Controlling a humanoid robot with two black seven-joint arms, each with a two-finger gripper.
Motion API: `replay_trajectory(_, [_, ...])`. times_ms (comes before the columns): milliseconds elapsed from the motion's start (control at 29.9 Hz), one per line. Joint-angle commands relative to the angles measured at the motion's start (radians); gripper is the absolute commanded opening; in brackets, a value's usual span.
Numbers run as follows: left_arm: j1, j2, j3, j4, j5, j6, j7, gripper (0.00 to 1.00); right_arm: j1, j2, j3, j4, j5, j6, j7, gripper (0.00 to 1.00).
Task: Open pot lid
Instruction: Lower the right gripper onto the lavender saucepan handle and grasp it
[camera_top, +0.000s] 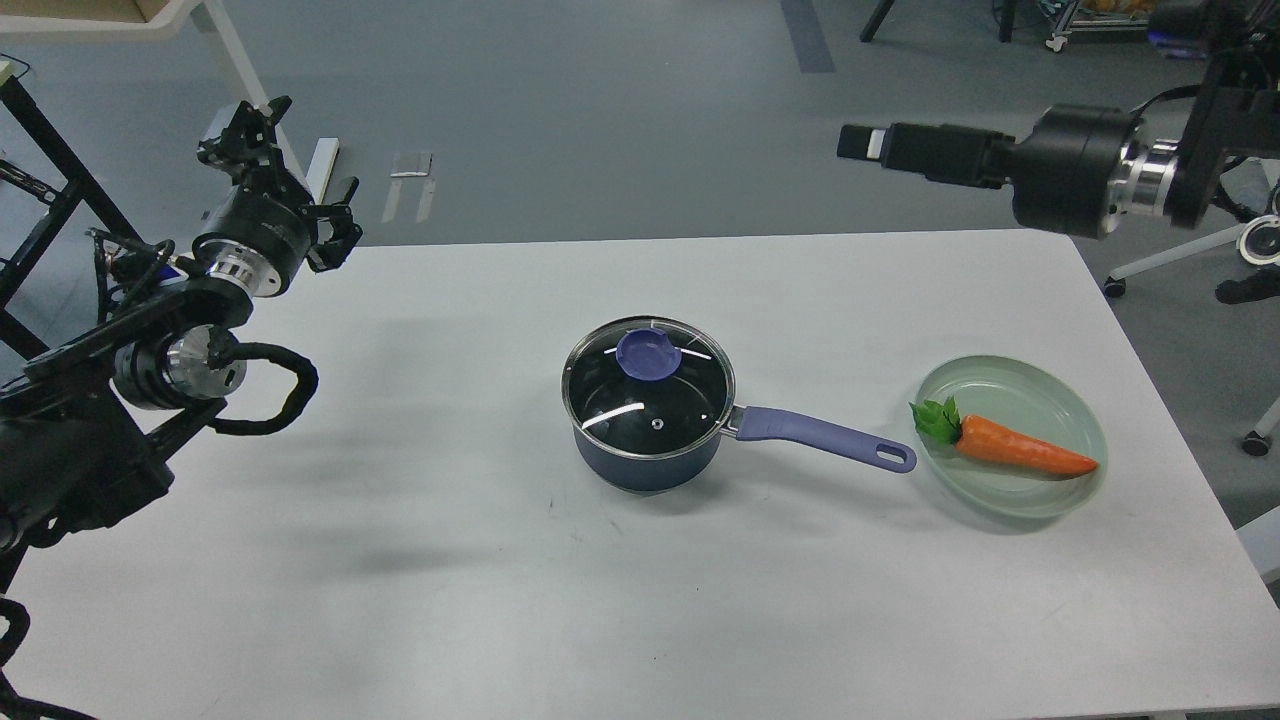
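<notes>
The dark navy pot (645, 465) stands in the middle of the white table (450, 590), its lavender handle (820, 437) pointing right. The glass lid (640, 400) sits on the pot, with its lavender knob (648, 354) on top. My left gripper (297, 163) is open and empty above the table's far left corner, far from the pot. My right gripper (868, 143) reaches leftward, high above the table's far edge and right of the pot. It is seen side-on, so its fingers cannot be told apart.
A pale green plate (1045, 503) with a carrot (1020, 450) lies at the right, just past the handle's end. A white table leg (240, 70) and a black frame (50, 170) stand off the far left corner.
</notes>
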Motion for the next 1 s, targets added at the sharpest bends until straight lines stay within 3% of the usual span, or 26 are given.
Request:
replay_trajectory(0, [-0.003, 0.000, 0.001, 0.000, 0.039, -0.001, 0.000, 0.99, 0.032, 0.066, -0.102, 0.012, -0.152, -0.034, 0.000, 1.00])
replay_trajectory(334, [-0.004, 0.003, 0.001, -0.007, 0.066, -0.012, 0.000, 0.99, 0.027, 0.283, -0.327, -0.018, -0.280, -0.118, 0.000, 0.97])
replay_trajectory(535, [-0.015, 0.000, 0.001, -0.013, 0.071, -0.012, 0.000, 0.99, -0.068, 0.352, -0.371, -0.135, -0.362, -0.175, 0.000, 0.88])
replay_trajectory(735, [-0.018, -0.002, 0.001, -0.027, 0.088, -0.012, 0.000, 0.99, -0.094, 0.375, -0.372, -0.147, -0.355, -0.189, 0.000, 0.78])
replay_trajectory(969, [-0.018, -0.003, 0.001, -0.027, 0.102, -0.013, 0.000, 0.99, -0.131, 0.378, -0.372, -0.163, -0.352, -0.189, 0.000, 0.75])
